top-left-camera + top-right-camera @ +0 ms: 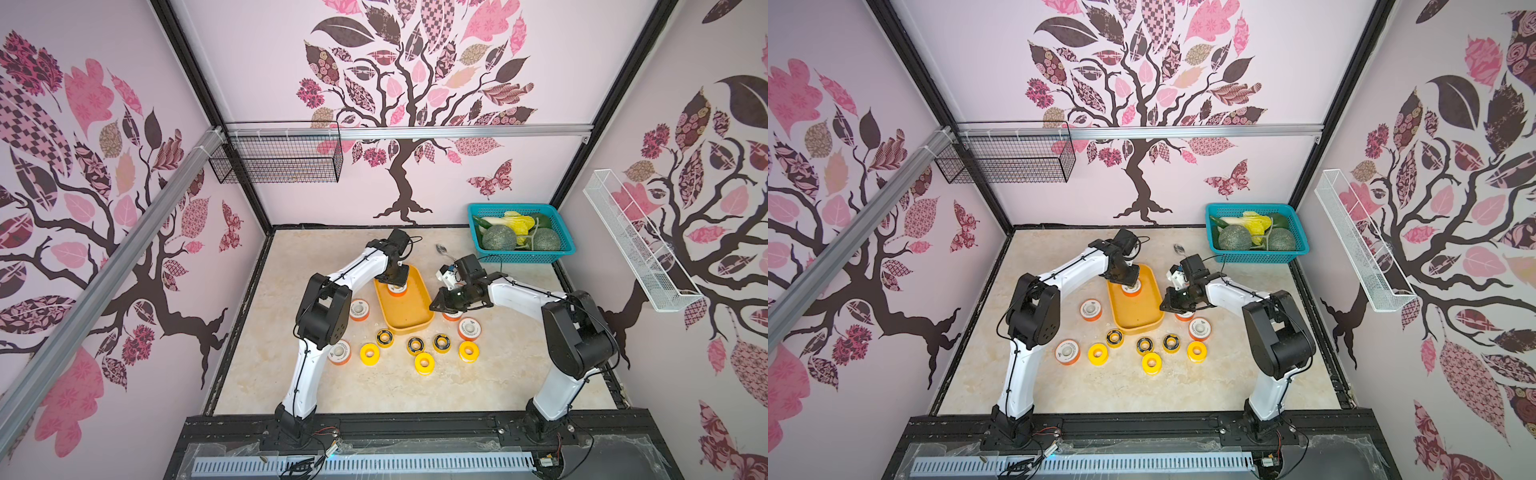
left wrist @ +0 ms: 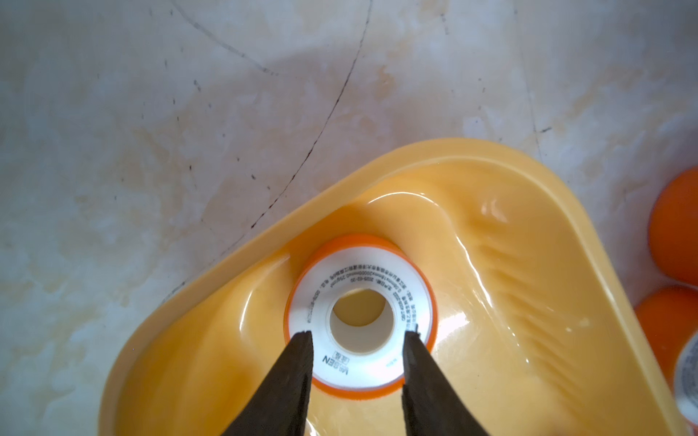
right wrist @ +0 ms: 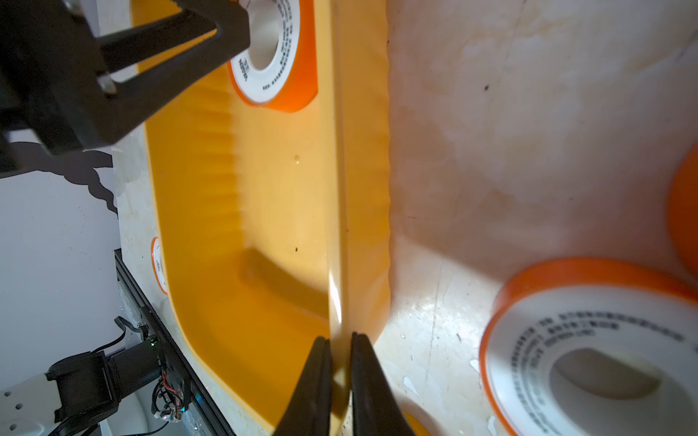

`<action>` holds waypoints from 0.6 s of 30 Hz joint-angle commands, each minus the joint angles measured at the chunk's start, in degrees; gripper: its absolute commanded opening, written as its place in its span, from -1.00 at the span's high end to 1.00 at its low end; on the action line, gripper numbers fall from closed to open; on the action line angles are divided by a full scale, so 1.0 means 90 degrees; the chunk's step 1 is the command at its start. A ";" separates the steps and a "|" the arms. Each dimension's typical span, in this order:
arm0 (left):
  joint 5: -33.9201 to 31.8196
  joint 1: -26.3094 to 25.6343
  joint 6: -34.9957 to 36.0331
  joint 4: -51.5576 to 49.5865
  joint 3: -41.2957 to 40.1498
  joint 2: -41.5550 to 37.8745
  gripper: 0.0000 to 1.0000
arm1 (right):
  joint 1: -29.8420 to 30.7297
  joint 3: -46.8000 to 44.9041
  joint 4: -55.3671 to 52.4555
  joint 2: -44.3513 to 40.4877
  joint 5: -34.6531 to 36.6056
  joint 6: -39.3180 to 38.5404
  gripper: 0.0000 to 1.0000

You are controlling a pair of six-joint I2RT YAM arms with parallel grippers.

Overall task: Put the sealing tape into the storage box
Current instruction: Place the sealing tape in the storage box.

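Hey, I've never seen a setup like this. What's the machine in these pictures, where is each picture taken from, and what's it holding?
It's two robot arms at a table, each ending in a two-fingered pincer. Two pictures look down from overhead; the other two come from cameras on the wrists. Small tape rolls lie on the table near a yellow storage box, and one orange roll is inside it. The left pincer hangs open above that roll. The right pincer is shut on the box's rim.

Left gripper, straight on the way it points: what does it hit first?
Probably the white face of the orange roll lying in the storage box; the left gripper hangs right over it, though the gap is unclear.
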 commanded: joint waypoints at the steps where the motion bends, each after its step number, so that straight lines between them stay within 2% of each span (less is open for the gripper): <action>1: -0.0231 0.0034 -0.0072 0.0045 -0.0166 -0.0227 0.36 | 0.0081 -0.0034 -0.0204 0.0131 0.0041 -0.0034 0.70; 8: -0.0082 0.0038 0.0065 -0.0112 0.0085 0.0037 0.70 | 0.0079 -0.0020 -0.0201 0.0141 0.0021 -0.0037 0.70; 16: 0.0267 0.0012 0.0082 -0.0189 0.0386 0.0332 1.00 | 0.0077 -0.0010 -0.0223 0.0136 0.0010 -0.0057 0.70; 18: 0.0321 -0.0001 0.0089 -0.0195 0.0430 0.0396 1.00 | 0.0082 -0.0008 -0.0233 0.0132 0.0009 -0.0057 0.70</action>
